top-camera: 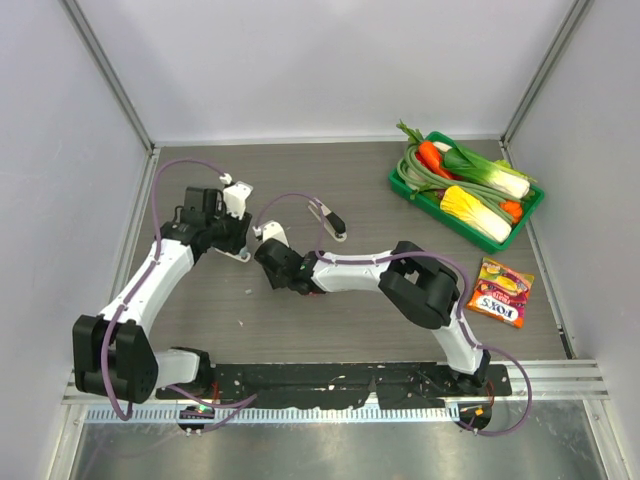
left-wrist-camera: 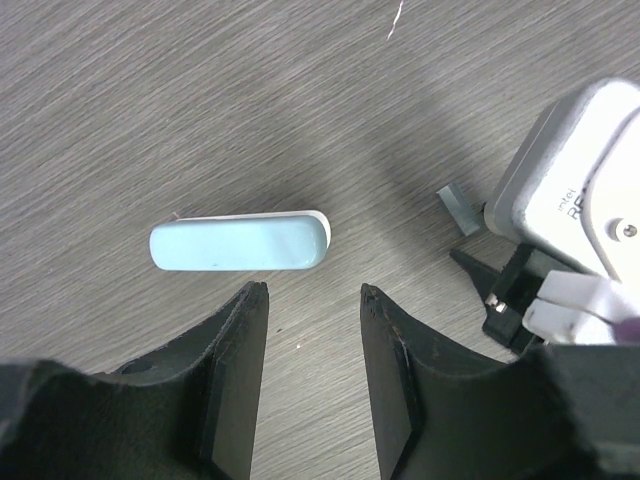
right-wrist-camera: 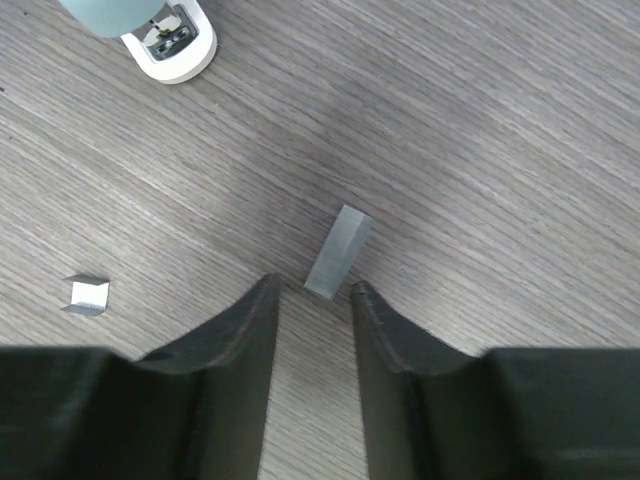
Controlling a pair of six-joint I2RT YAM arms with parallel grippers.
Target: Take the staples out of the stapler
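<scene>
The pale blue-grey stapler stands upright on its base on the table, just beyond my left gripper's open, empty fingertips. In the top view it is a small pale shape under the left gripper. My right gripper is open and empty. A short grey strip of staples lies flat on the table just ahead of its tips, not between them. The stapler's white end shows at the top left of the right wrist view. The staple strip also shows in the left wrist view.
A small loose staple piece lies left of the right gripper. A small white-and-dark object lies behind the right arm. A green tray of toy vegetables stands at the back right. A candy packet lies at the right.
</scene>
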